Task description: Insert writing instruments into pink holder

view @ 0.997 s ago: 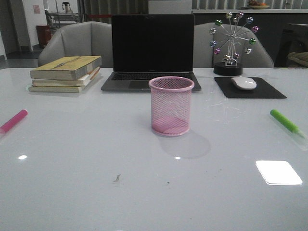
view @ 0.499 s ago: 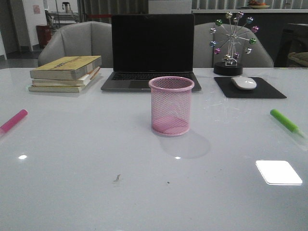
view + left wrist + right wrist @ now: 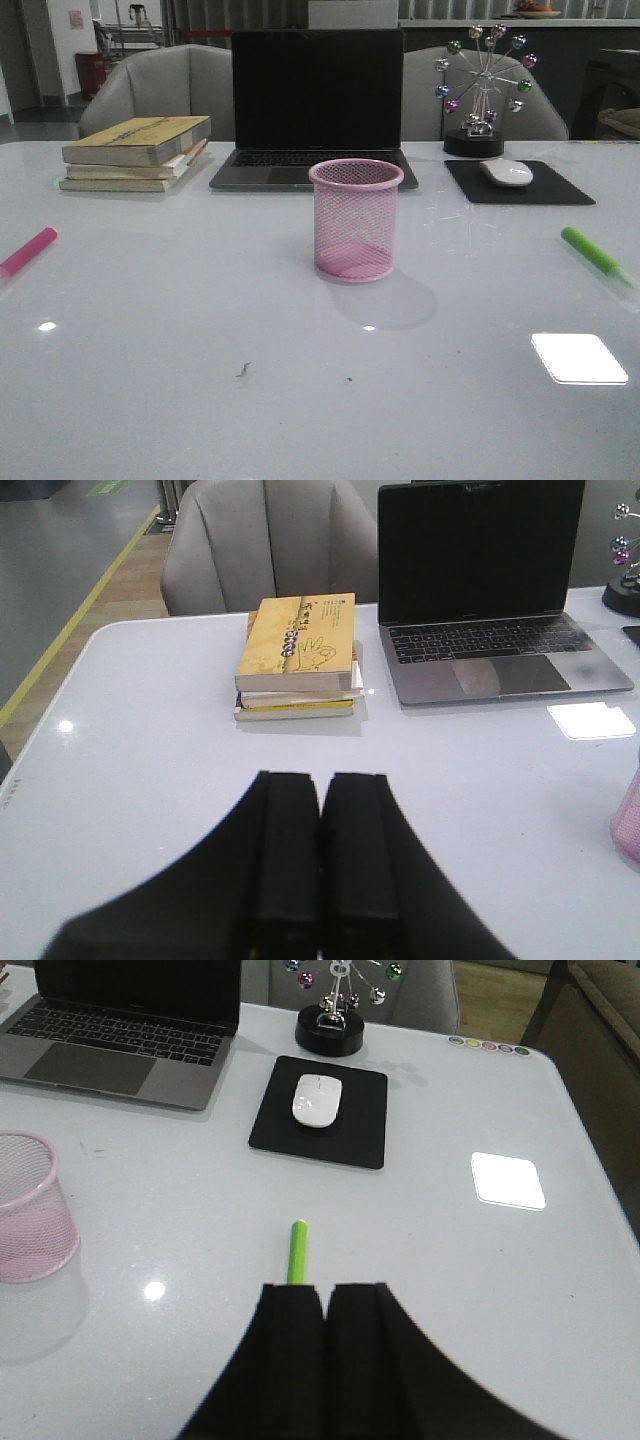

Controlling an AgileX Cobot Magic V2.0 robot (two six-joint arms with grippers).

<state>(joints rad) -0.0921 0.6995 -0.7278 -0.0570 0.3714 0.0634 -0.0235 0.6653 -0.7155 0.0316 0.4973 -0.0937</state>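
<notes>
The pink holder (image 3: 356, 220) stands upright on the white table (image 3: 200, 400), just in front of the laptop (image 3: 315, 105). The green marker (image 3: 297, 1252) lies flat well to the holder's right, directly ahead of the right gripper (image 3: 325, 1305), whose fingers are pressed together, empty. The pink marker (image 3: 27, 251) lies far to the holder's left; the left gripper (image 3: 319, 790), likewise closed on nothing, does not have it in its view.

Pink mesh holder (image 3: 356, 220), pink marker (image 3: 27, 251), green marker (image 3: 592, 252), yellow-covered book (image 3: 140, 139).
</notes>
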